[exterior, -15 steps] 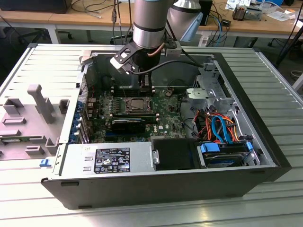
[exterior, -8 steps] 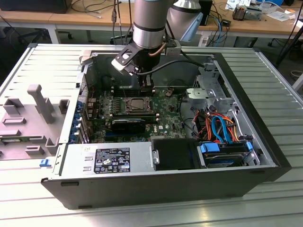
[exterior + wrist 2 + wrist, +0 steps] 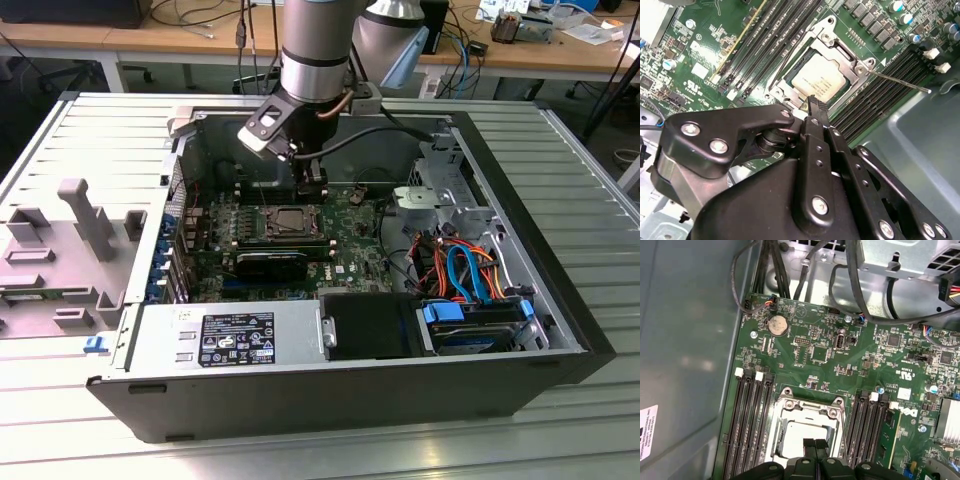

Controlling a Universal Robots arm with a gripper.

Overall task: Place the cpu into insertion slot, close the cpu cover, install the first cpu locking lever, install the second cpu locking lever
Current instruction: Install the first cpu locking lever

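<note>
While the cpu (image 3: 821, 80) is framed by the lowered cpu cover (image 3: 845, 59), the gripper (image 3: 815, 444) is held just above its edge, fingers (image 3: 808, 447) pressed together.

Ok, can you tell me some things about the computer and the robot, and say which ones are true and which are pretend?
1. The cpu lies under the window of the cpu cover. True.
2. The fingers are spread wide apart. False: they are shut together.
3. The circuit board is red. False: it is green.
4. A round coin battery sits on the circuit board. True.
</note>
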